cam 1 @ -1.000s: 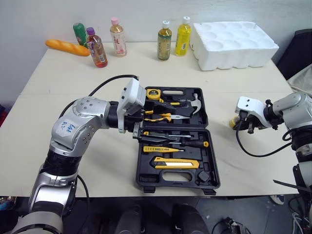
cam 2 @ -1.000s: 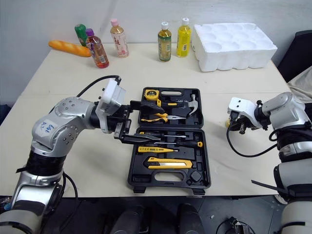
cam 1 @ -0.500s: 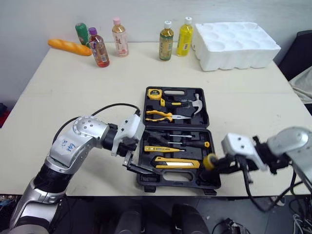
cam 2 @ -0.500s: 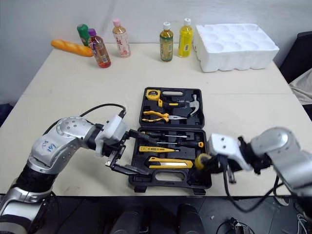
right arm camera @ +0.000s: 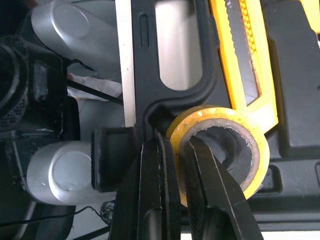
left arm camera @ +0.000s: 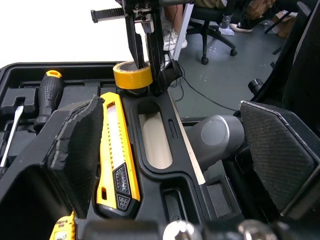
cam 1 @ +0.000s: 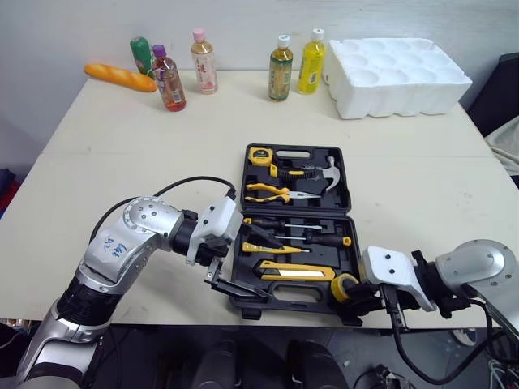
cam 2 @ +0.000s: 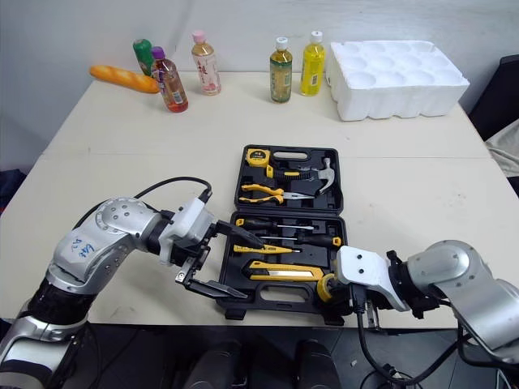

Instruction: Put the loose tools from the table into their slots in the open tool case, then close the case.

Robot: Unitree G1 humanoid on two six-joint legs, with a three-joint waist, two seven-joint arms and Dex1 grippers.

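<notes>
Right tool [cam 2: 328, 288], pinching one wall of the tape roll [right arm camera: 220, 115], holds it tilted over the front-right corner of the tool case [cam 1: 349, 193].

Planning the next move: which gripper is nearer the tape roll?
Right. The right gripper pinches the tape roll at the front right corner of the case; the left gripper is open at its front left, apart from the roll.

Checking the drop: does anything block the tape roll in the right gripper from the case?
Nothing visible; the tape roll in the right gripper is at the tool case's near right corner.
</notes>
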